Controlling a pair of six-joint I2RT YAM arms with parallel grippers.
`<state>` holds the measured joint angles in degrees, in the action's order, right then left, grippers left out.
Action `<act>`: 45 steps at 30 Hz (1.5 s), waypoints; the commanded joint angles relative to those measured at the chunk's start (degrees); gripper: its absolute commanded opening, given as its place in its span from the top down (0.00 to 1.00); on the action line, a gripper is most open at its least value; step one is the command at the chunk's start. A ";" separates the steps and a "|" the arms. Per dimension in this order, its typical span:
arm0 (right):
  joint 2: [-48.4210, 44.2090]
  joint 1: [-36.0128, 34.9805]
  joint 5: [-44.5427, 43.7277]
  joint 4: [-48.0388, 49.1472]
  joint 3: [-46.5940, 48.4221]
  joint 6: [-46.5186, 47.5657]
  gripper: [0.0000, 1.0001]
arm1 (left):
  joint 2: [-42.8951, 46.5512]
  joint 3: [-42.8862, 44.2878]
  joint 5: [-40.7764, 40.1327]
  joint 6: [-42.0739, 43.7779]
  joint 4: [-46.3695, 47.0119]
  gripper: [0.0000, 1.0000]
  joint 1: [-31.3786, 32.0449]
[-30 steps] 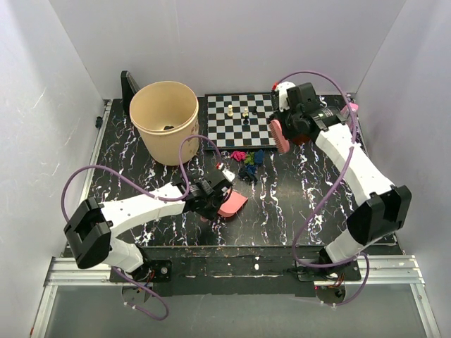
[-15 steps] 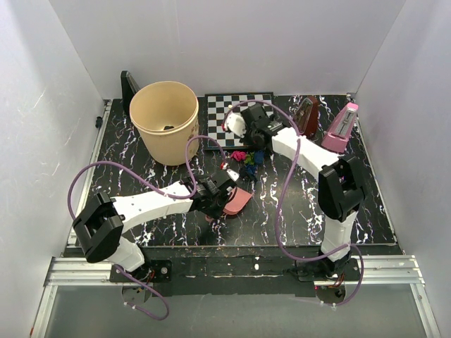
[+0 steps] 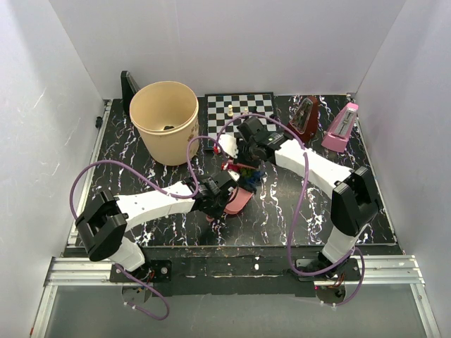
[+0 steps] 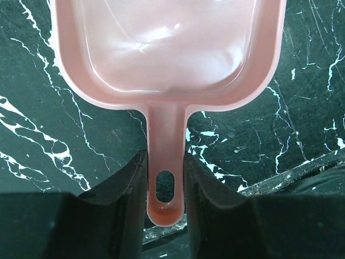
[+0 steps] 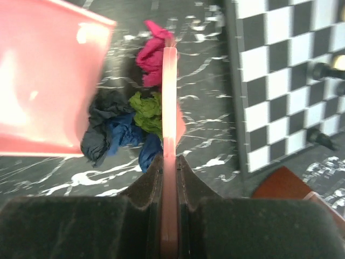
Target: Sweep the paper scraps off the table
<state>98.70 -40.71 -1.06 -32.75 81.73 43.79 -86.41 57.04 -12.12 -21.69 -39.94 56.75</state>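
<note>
Pink plastic is filling both wrist views: the left gripper (image 4: 166,178) is clamping the handle of a pink scoop-shaped plastic dustpan (image 4: 167,54), and the right gripper (image 5: 169,178) is pinching a thin flat pink sweeper blade (image 5: 169,91) edge-on. The crumpled paper scraps (image 5: 126,124), magenta, green, blue and grey, are lying on the black white-veined table (image 5: 210,135), bunched between blade and pan mouth. I judge the blade should be pressing flat and pushing straight toward the pan, minding the magenta wad near its tip. The right wrist view is showing that bunching, while the left wrist view is showing only bare pan. Only the overhead view is showing the round beige bucket (image 3: 163,120).
</note>
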 commanded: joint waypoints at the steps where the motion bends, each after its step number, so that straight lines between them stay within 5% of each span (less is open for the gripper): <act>1: -2.19 -1.22 7.38 -11.44 3.42 -6.15 0.99 | -0.51 1.50 -1.33 -0.19 1.53 1.00 0.20; 7: -8.25 1.24 6.25 -9.27 5.98 -14.60 0.99 | -0.07 1.24 -1.42 1.04 1.54 1.00 0.20; 15: -7.56 5.11 -17.55 -12.94 7.48 -20.49 0.99 | 0.54 0.36 -1.86 0.86 1.27 1.00 0.20; 21: -5.18 6.52 -22.49 -18.66 8.18 -29.36 0.99 | 0.45 0.36 -1.77 1.13 1.10 1.00 0.29; 31: 4.39 3.36 -10.64 -30.87 14.76 -38.16 0.99 | 0.72 0.44 -1.68 1.74 0.92 1.00 0.29; 38: 3.88 -0.25 10.18 -27.02 18.46 -38.78 0.99 | 0.19 1.06 -1.68 2.18 0.48 1.00 0.38; 45: -3.76 -0.25 9.86 -25.00 16.01 -37.02 0.99 | 0.28 0.27 -2.99 1.30 0.74 1.00 0.55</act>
<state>102.67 -41.32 6.28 -59.86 97.91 6.42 -87.02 57.06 -13.15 -20.14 -39.27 56.86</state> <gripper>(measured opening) 0.134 0.266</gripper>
